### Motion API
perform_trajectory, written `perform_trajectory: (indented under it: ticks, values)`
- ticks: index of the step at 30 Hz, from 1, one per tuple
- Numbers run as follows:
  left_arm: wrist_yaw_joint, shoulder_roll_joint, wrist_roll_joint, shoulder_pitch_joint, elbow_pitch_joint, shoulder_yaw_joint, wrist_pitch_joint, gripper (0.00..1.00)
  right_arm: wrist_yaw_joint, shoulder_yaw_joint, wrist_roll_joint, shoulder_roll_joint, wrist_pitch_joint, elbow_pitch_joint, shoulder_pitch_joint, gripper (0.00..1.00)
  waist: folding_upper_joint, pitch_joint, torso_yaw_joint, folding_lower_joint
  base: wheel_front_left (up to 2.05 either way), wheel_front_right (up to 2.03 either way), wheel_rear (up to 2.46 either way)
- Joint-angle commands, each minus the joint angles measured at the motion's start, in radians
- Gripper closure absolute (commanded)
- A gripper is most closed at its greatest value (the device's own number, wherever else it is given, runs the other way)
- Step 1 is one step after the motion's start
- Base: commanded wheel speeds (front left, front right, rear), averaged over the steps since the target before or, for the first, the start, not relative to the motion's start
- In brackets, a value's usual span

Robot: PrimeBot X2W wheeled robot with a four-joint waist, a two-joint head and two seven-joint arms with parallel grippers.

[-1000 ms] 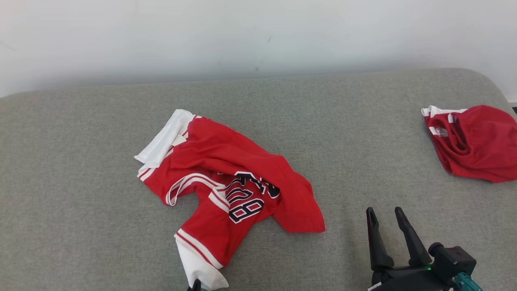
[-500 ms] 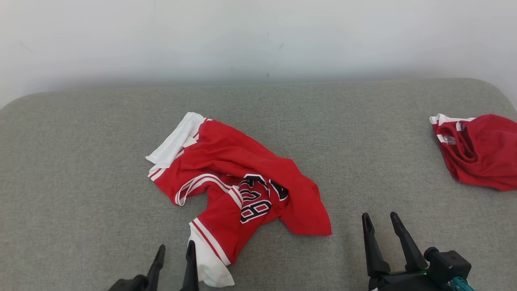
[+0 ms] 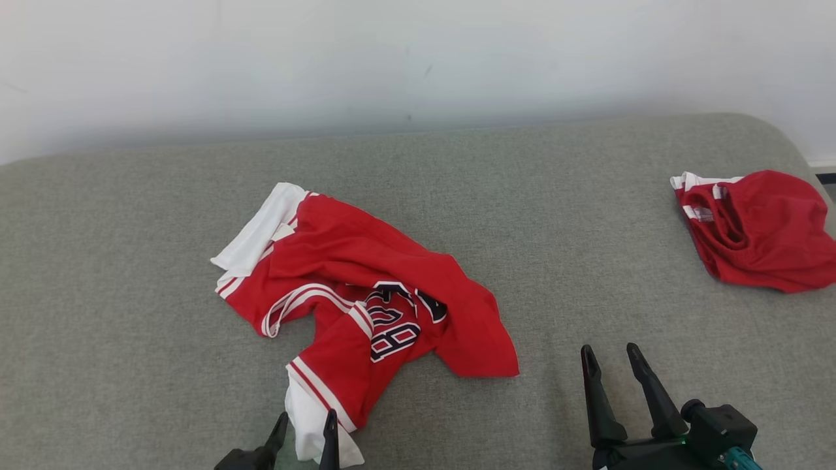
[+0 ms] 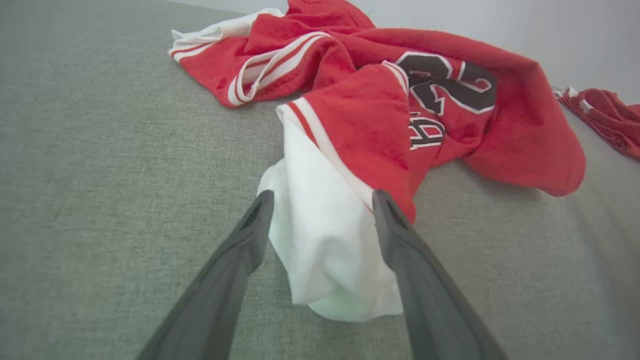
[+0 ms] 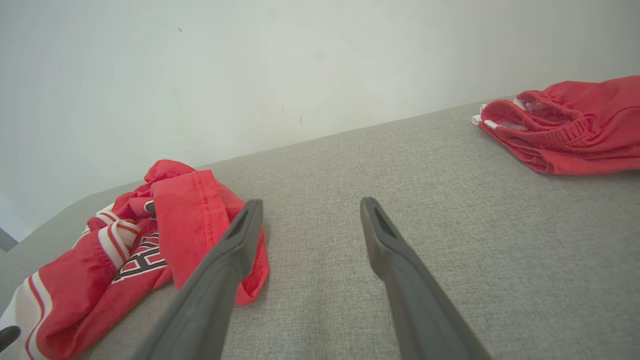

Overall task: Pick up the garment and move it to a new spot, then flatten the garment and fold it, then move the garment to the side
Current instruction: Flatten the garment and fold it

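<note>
Bright, even, diffuse light, pale wall (image 3: 418,52) slightly washed out, soft narrow shadows under the crumpled red-and-white sports jersey (image 3: 339,261) on the grey woven fabric surface (image 3: 130,261), wide-angle stretching in wrist views, the left arm's long dark fingers (image 4: 235,270) blurred near the bottom edge.

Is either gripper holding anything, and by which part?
Nothing is held. The left gripper is open around the white sleeve of the jersey; the right gripper is open too.

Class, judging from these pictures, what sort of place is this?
Likely an indoor room: a grey fabric-covered table top against a plain white wall, with the garment and a smaller red garment on it.
</note>
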Motion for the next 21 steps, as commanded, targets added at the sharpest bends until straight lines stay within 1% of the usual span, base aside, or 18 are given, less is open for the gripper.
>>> perform_trajectory:
  ticks: [1,2,3,4,5,7,11,15,18,21]
  values:
    - [0.002,-0.003,-0.001,-0.025,0.03,-0.001,-0.001,0.0,0.001,0.002,-0.009,0.0,-0.002,0.002,-0.007,0.0,0.0,0.002,-0.008,0.0,0.0,0.0,0.0]
    - [0.001,-0.002,0.0,-0.028,0.052,-0.005,0.003,0.21,0.001,0.004,-0.01,0.0,-0.002,0.003,-0.008,0.0,0.0,0.002,-0.012,0.0,0.0,0.0,0.0]
    - [-0.002,-0.006,-0.004,-0.038,0.066,-0.002,-0.006,0.61,0.001,0.004,-0.01,0.0,-0.002,0.003,-0.009,0.0,0.0,0.003,-0.015,0.0,0.0,0.0,0.0]
    - [-0.005,-0.007,-0.008,-0.045,0.08,0.0,-0.012,0.76,0.001,0.003,-0.011,0.0,-0.002,0.002,-0.009,0.0,0.0,0.003,-0.017,0.0,0.0,0.0,0.0]
    - [-0.006,-0.008,-0.008,-0.052,0.093,0.002,-0.02,1.0,0.001,0.002,-0.012,0.0,-0.002,0.001,-0.009,0.0,0.0,0.003,-0.018,0.0,0.0,0.0,0.0]
    - [-0.009,-0.013,-0.019,-0.061,0.1,0.016,-0.04,1.0,0.001,-0.004,-0.012,0.0,-0.002,-0.002,-0.004,0.0,0.0,0.0,-0.017,0.0,0.0,0.0,0.0]
    - [-0.032,-0.032,-0.082,-0.056,0.071,0.054,-0.066,1.0,0.001,-0.014,-0.011,0.0,-0.002,-0.002,0.019,0.0,0.0,-0.009,0.007,0.0,0.0,0.0,0.0]
    - [-0.038,-0.041,-0.15,0.002,0.012,0.089,-0.055,1.0,0.001,-0.014,-0.002,0.0,-0.002,-0.003,0.02,0.0,0.0,-0.012,0.038,0.0,0.0,0.0,0.0]
    - [-0.026,-0.029,-0.165,0.044,-0.027,0.097,-0.044,1.0,0.001,-0.012,-0.001,0.0,-0.002,-0.002,0.008,0.0,0.0,-0.006,0.06,0.0,0.0,0.0,0.0]
    - [-0.017,-0.024,-0.178,0.089,-0.033,0.107,-0.043,1.0,0.001,-0.008,-0.001,0.0,-0.002,-0.001,0.002,0.0,0.0,0.001,0.07,0.0,0.0,0.0,0.0]
